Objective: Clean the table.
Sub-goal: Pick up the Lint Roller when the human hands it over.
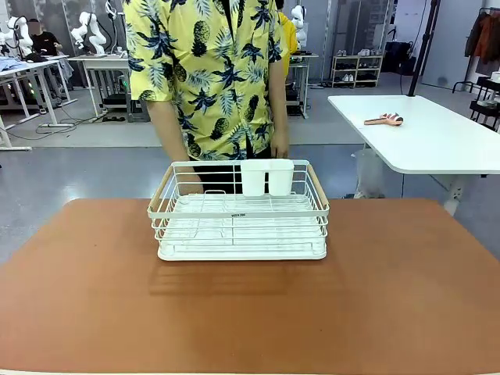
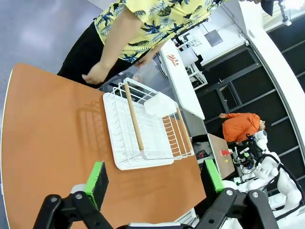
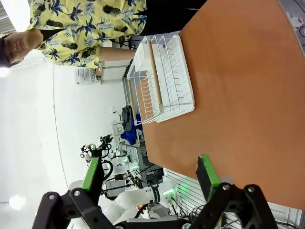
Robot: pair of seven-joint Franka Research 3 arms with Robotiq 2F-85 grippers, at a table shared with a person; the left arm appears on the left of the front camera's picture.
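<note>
Front view: smooth matte terracotta surface [image 1: 406, 305], rigid and spread between robot and person [image 1: 211, 70], carrying one white wire dish rack [image 1: 234, 226] mid-width toward far edge, two white cups [image 1: 267, 177] hung inside far rim. Rack judged light, stiff, apt to slide on its white tray [image 1: 242, 252]; best taken by wooden side handle [image 1: 161, 190] or top rim wire. Small dark tag [image 1: 237, 213] on front wire, print too small to read; left claw [image 2: 155, 175] and right claw [image 3: 148, 172] both spread wide, holding nothing.

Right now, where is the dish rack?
In the front view the dish rack sits on the table, centred near its far edge, right in front of the person standing behind it.
</note>
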